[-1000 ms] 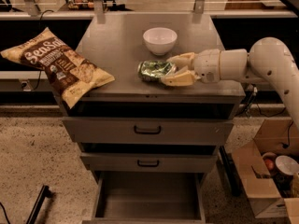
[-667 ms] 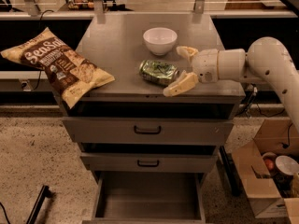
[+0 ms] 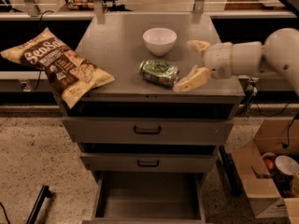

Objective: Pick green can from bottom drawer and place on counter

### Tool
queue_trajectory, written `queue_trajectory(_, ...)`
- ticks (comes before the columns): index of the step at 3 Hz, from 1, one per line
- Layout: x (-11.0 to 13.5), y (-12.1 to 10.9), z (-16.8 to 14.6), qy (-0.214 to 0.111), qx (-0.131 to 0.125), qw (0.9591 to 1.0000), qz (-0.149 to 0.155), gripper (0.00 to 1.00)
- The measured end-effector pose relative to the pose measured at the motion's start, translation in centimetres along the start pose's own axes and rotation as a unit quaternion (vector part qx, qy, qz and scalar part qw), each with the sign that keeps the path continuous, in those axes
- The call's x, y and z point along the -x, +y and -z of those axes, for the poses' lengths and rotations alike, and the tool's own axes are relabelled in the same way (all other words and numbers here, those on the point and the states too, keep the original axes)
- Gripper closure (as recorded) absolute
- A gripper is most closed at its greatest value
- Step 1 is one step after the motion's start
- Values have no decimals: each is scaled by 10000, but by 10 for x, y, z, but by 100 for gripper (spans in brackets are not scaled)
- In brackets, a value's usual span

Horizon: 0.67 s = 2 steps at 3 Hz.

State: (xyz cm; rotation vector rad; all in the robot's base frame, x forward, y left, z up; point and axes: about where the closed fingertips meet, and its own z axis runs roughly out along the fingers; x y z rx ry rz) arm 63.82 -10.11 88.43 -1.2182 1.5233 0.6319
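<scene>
The green can [image 3: 159,73] lies on its side on the counter [image 3: 117,50], in front of the white bowl [image 3: 160,40]. My gripper [image 3: 192,63] is just right of the can, over the counter, with its cream fingers [image 3: 189,81] spread open and empty, apart from the can. The bottom drawer [image 3: 147,200] is pulled open below and its grey floor is bare.
A brown and yellow chip bag [image 3: 56,65] hangs over the counter's left edge. Two upper drawers with black handles [image 3: 147,130] are closed. A cardboard box [image 3: 266,171] with items stands on the floor at the right.
My gripper opened, let go of the green can, and drew back to the right. The can now rests on the counter on its own.
</scene>
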Motion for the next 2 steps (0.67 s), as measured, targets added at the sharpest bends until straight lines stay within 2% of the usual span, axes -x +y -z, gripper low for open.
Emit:
queue_trajectory(1, 32, 5, 54, 292, -369, 9984, 322, 0)
queue_trajectory(2, 38, 6, 63, 339, -439, 9977, 380, 0)
